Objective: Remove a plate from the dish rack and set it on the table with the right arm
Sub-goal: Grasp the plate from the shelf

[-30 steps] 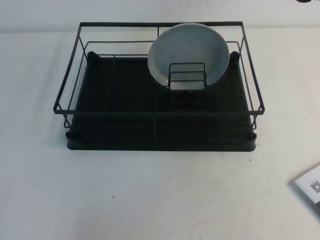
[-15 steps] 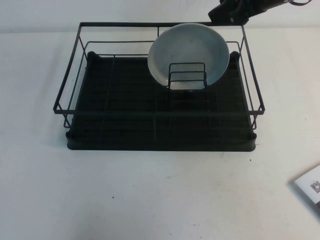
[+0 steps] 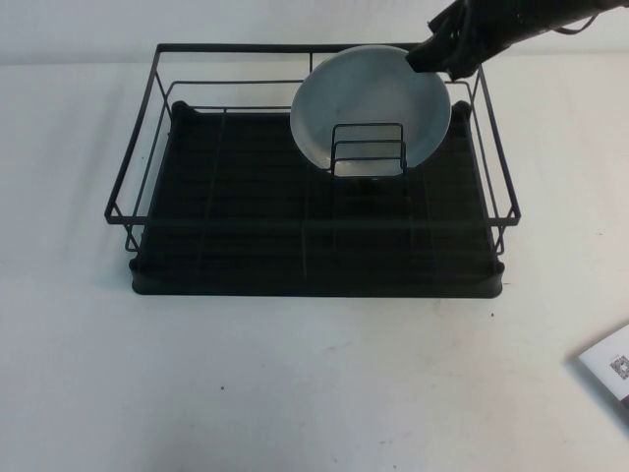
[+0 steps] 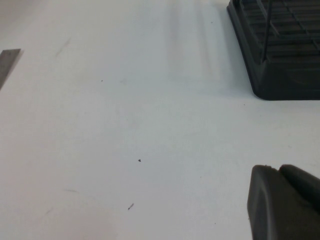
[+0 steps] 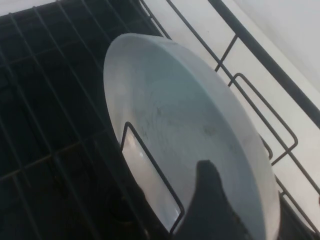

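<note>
The pale grey-blue plate (image 3: pixel 369 103) stands on edge in the small wire holder (image 3: pixel 367 147), inside the black dish rack (image 3: pixel 236 46) at its far right. My right gripper (image 3: pixel 432 59) has come in from the far right and sits at the plate's upper right rim. In the right wrist view the plate (image 5: pixel 175 115) fills the middle, and my right gripper (image 5: pixel 245 185) is open, with one finger before the plate's face and the other behind its rim. My left gripper (image 4: pixel 277 172) is shut and empty over the white table (image 4: pixel 125 125), near a corner of the rack (image 4: pixel 280 75).
A white card with a QR-like mark (image 3: pixel 609 369) lies at the table's front right edge. The broad white table (image 3: pixel 295 374) stretches in front of the rack. The rack's wire walls (image 5: pixel 250 45) stand close behind the plate.
My right arm has entered from the upper right and moved down and left to the plate's upper right rim. The plate and the rack have not moved.
</note>
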